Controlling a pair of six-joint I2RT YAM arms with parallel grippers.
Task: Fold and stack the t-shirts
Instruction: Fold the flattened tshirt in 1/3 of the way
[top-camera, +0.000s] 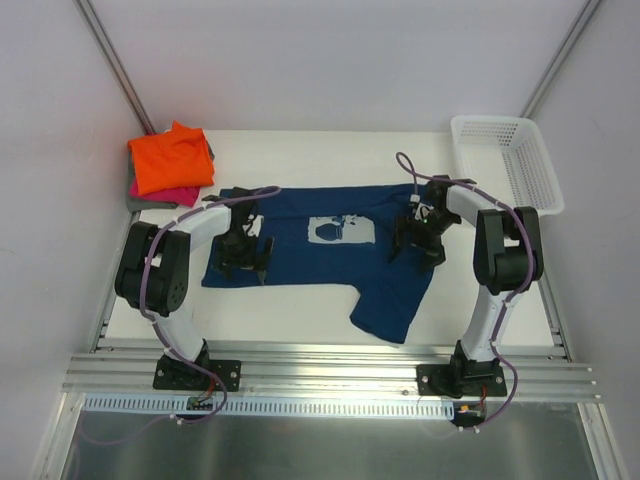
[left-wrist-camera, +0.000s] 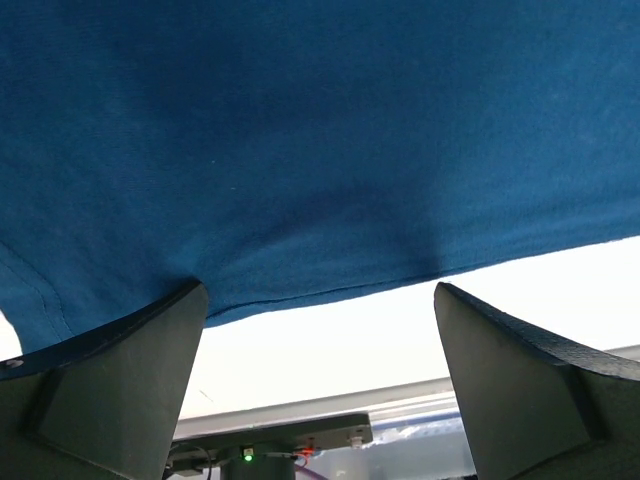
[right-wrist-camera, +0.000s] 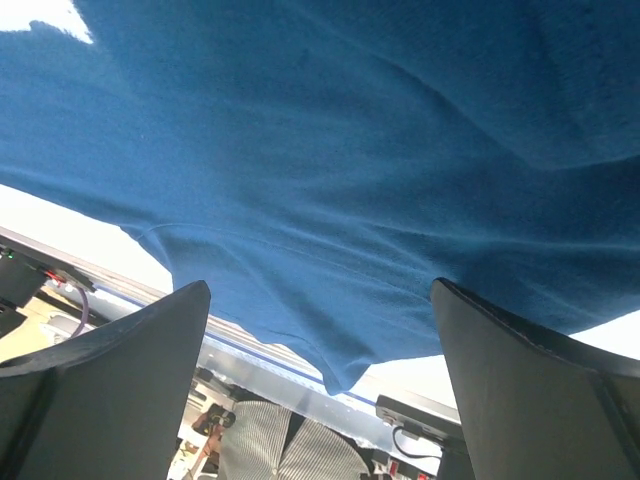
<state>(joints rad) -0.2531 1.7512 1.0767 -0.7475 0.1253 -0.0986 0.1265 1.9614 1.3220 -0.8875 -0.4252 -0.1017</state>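
The navy blue t-shirt (top-camera: 310, 262) lies spread on the white table, its pale chest print (top-camera: 340, 230) facing up and one sleeve trailing toward the near edge (top-camera: 385, 310). My left gripper (top-camera: 243, 250) stands open over the shirt's left end. In the left wrist view blue cloth (left-wrist-camera: 320, 140) fills the top, and its hem runs between the wide-apart fingers (left-wrist-camera: 110, 390). My right gripper (top-camera: 415, 238) hangs open over the shirt's right side, with cloth (right-wrist-camera: 350, 150) between its spread fingers (right-wrist-camera: 530, 390). A folded stack sits at the back left: orange (top-camera: 172, 158) on pink (top-camera: 160, 192) on grey (top-camera: 133, 200).
A white lattice basket (top-camera: 505, 160) stands at the back right corner. Metal rails (top-camera: 330, 365) run along the near edge by the arm bases. White walls close in the back and sides.
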